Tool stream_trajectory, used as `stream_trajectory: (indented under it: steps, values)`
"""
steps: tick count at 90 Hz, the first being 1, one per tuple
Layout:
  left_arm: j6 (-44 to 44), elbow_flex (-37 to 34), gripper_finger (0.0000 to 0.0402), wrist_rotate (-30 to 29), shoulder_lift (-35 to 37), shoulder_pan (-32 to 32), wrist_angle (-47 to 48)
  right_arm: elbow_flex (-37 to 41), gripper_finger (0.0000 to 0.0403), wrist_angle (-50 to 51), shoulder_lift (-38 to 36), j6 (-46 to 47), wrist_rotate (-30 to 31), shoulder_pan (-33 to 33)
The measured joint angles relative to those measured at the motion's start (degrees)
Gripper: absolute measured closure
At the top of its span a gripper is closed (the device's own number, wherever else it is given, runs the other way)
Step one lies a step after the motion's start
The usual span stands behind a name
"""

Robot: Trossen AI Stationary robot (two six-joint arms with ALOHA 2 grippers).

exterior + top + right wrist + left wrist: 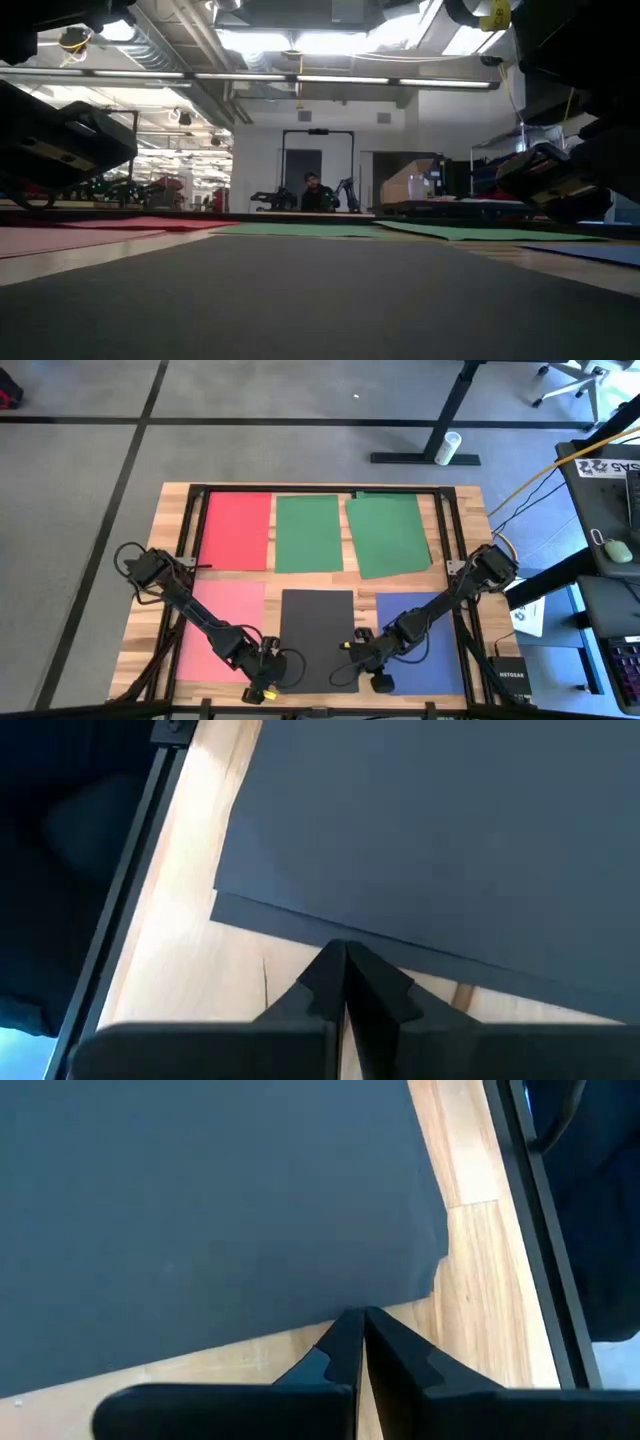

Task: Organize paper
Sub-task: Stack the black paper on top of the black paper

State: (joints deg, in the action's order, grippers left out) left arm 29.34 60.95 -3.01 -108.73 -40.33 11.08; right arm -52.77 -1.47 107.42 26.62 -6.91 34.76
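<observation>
Sheets of paper lie flat on the wooden table: red (237, 530), green (308, 533) (388, 535), pink (220, 628), dark grey (316, 635) and blue (432, 650). My left gripper (272, 682) is shut and low by the dark grey sheet's near left corner (438, 1270). Its tips (360, 1320) are at the sheet's edge. My right gripper (368, 676) is shut by the same sheet's near right corner (216, 896), tips (345, 952) at the edge. A second edge line shows just under that edge. My left gripper's shut fingertips (345, 1330) come down slanting onto the table right at the dark grey sheet's edge (330, 1318), close to its near left corner. Whether they touch the paper I cannot tell; the sheet lies flat. My right gripper's shut fingertips (330, 965) stand the same way at the sheet's edge (380, 948) near the near right corner. Whether they touch it I cannot tell.
A black frame bar (545, 1230) (140, 850) runs along the table's near edge close to both grippers. Cables trail by the arms. A white printed sheet (530, 615) and a black box (505, 680) lie off the table's right side. A person (312, 190) sits far behind.
</observation>
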Motion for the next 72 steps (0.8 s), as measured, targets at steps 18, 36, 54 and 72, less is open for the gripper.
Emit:
stream_trajectory:
  steps: [18,36,54,72]
  values:
    - [-0.3,0.0,0.0402,0.0,0.0,0.4,-0.2,0.0,0.0403,-1.1,0.1,-1.2,0.3,-0.4]
    - [-1.5,-0.1,0.0402,0.0,-0.1,0.6,-1.4,0.0,0.0403,-1.4,0.1,-1.4,0.5,-0.4]
    - [-1.5,-0.1,0.0402,-0.2,-0.1,0.7,-1.7,0.0,0.0403,-1.7,0.1,-1.6,0.5,-0.4]
    - [-2.4,-0.1,0.0402,-0.3,0.2,0.7,-1.4,-0.4,0.0403,-1.3,0.0,-1.6,0.4,-0.4]
